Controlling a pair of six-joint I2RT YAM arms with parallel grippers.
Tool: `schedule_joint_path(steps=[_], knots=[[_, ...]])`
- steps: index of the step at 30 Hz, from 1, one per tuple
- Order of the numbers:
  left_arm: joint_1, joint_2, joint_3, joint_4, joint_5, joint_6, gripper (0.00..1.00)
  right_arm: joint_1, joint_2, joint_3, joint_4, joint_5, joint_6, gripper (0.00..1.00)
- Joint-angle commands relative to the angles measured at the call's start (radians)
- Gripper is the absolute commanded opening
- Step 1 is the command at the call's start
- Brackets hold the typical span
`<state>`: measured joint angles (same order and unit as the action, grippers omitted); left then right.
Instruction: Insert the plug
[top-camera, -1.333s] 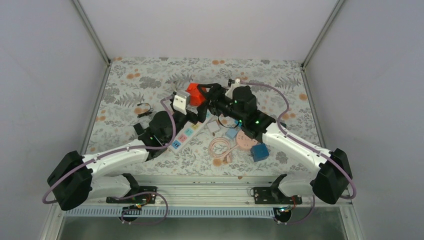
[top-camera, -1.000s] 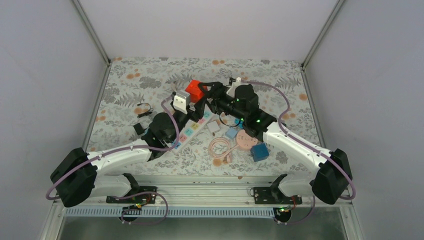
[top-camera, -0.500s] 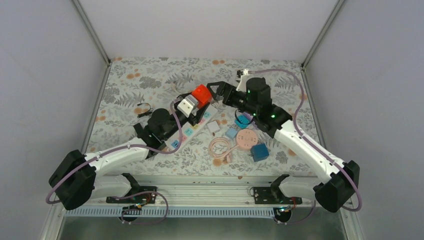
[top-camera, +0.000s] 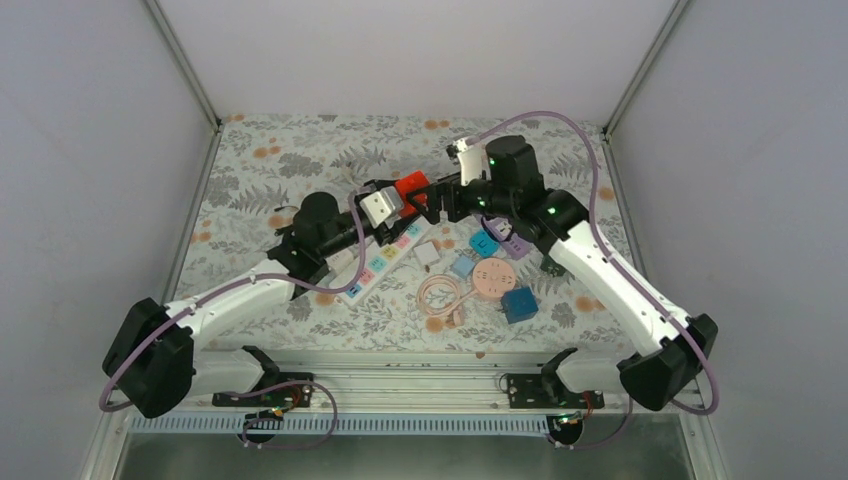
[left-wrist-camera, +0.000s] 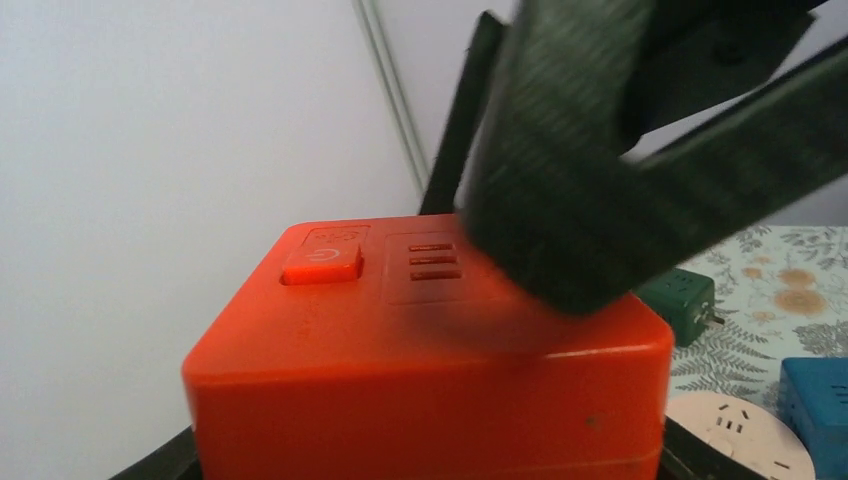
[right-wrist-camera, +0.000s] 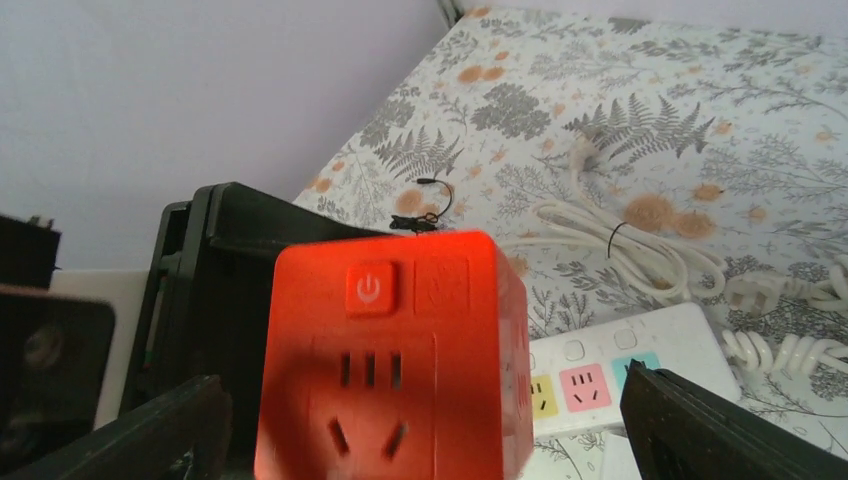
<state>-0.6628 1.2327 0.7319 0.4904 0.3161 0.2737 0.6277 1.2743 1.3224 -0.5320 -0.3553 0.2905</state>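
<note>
— What can't you read here?
— From my left wrist, the red socket cube (left-wrist-camera: 420, 350) runs off the bottom edge, my left gripper (left-wrist-camera: 425, 470) shows only as dark slivers at the corners, and my right gripper (left-wrist-camera: 560, 170) is a black blur over it.
— And the right wrist?
— The cube's lower face is cut off, the power strip (right-wrist-camera: 600, 352) too. From above, my left arm (top-camera: 250, 290) covers part of that strip

Left arm (top-camera: 235, 298) and right arm (top-camera: 600, 272) meet tip to tip; left jaws clamped, right jaws spread.
</note>
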Motion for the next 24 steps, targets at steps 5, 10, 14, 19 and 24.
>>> schedule_joint_path(steps=[5, 10, 14, 19, 24], knots=[[0.002, 0.051, 0.061, 0.013, 0.101, 0.058, 0.46, 0.001, 0.096, 0.062, -0.075, -0.034, -0.028, 1.0], [0.002, 0.056, 0.066, 0.009, 0.101, 0.062, 0.46, 0.001, 0.114, 0.058, -0.096, 0.008, -0.012, 0.96], [0.001, 0.064, 0.074, -0.005, 0.084, 0.059, 0.46, 0.001, 0.138, 0.059, -0.094, 0.005, -0.008, 0.82], [0.002, 0.071, 0.092, -0.034, 0.036, 0.038, 0.53, 0.001, 0.176, 0.078, -0.09, 0.005, -0.018, 0.53], [0.002, 0.063, 0.144, -0.141, -0.087, -0.106, 0.99, -0.039, 0.203, 0.106, -0.036, 0.042, -0.033, 0.38]])
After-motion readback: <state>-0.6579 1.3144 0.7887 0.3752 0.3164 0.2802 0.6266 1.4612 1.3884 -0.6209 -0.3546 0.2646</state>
